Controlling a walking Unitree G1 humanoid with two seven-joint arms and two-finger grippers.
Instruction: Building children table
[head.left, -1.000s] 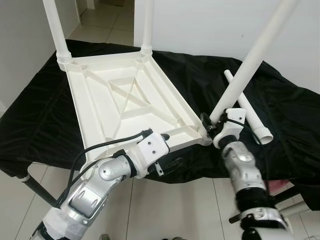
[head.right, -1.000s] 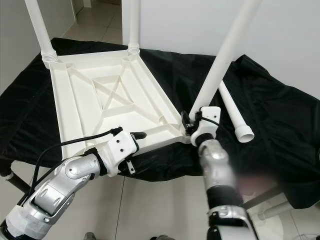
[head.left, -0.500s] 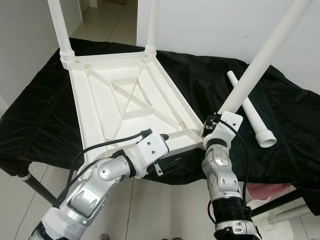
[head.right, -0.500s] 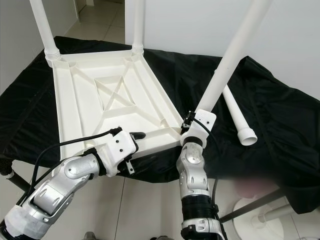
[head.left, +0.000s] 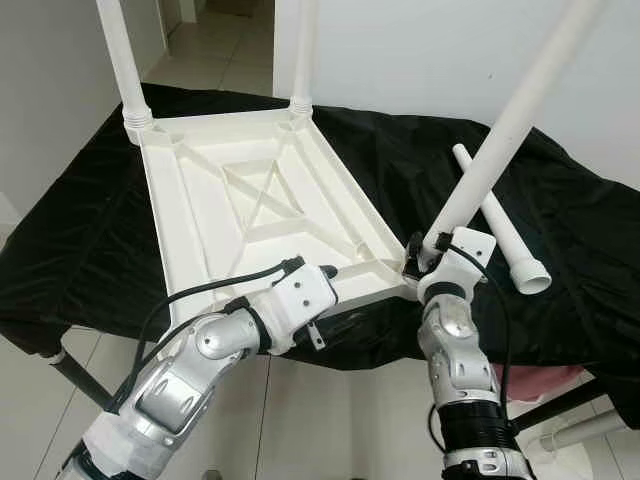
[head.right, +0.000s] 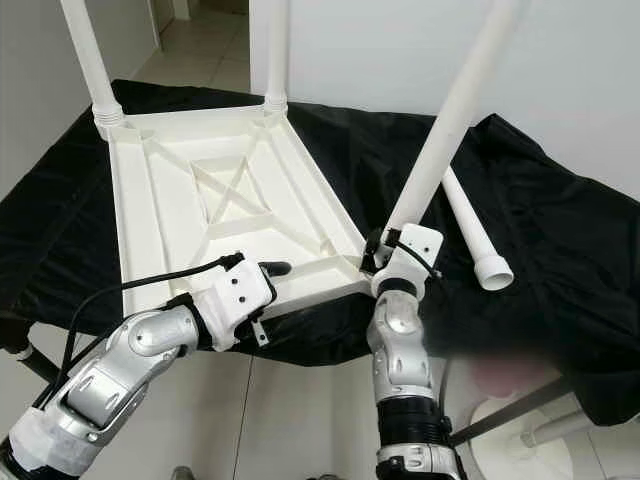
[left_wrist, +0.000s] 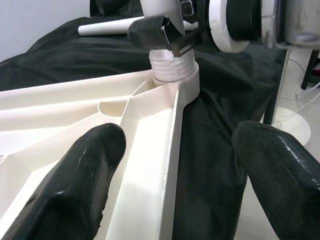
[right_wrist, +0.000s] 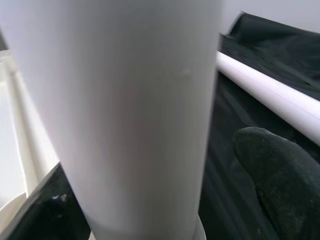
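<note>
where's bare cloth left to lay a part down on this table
Free: the black cloth right of the loose leg, and the strip left of the tabletop. Crowded: the near right corner, where the right gripper stands open around the tilted leg, and the near rim under the left gripper.

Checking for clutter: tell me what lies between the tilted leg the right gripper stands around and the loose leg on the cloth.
Only bare black cloth lies between the tilted leg and the loose leg, seen in the left eye view.

No readable text, labels, brands or numbers anywhere.
</note>
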